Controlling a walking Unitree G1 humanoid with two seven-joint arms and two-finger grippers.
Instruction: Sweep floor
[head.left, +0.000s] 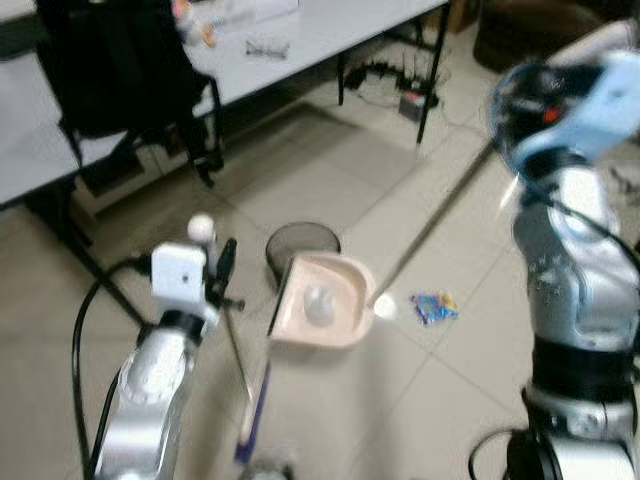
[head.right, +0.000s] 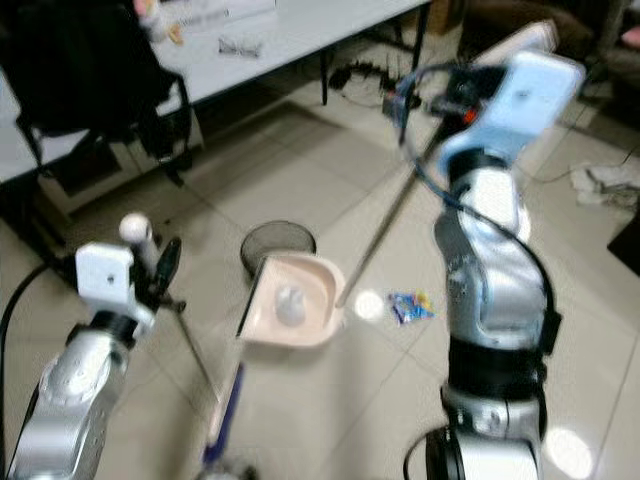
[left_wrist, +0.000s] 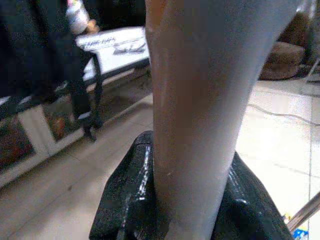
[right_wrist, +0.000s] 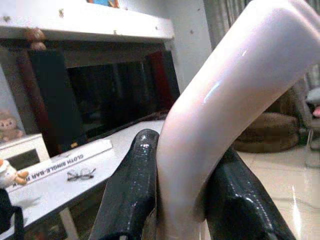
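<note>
Left claw (left_wrist: 165, 220) clenched on the broom (head.left: 245, 395), right claw (right_wrist: 180, 210) gripping the dustpan (head.left: 322, 300) handle; carry the loaded dustpan gently binward.

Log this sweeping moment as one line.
left gripper: shut on broom handle | right gripper: shut on dustpan handle | dustpan held off floor | wrapper beside it

A long white box (right_wrist: 60, 161) lies on the grey table (right_wrist: 100, 187), just behind a pair of glasses (right_wrist: 80, 174). Its side carries dark capitals that read roughly "CLOTH SINGLE-BAR R…"; the remaining letters are too blurred to make out.
</note>
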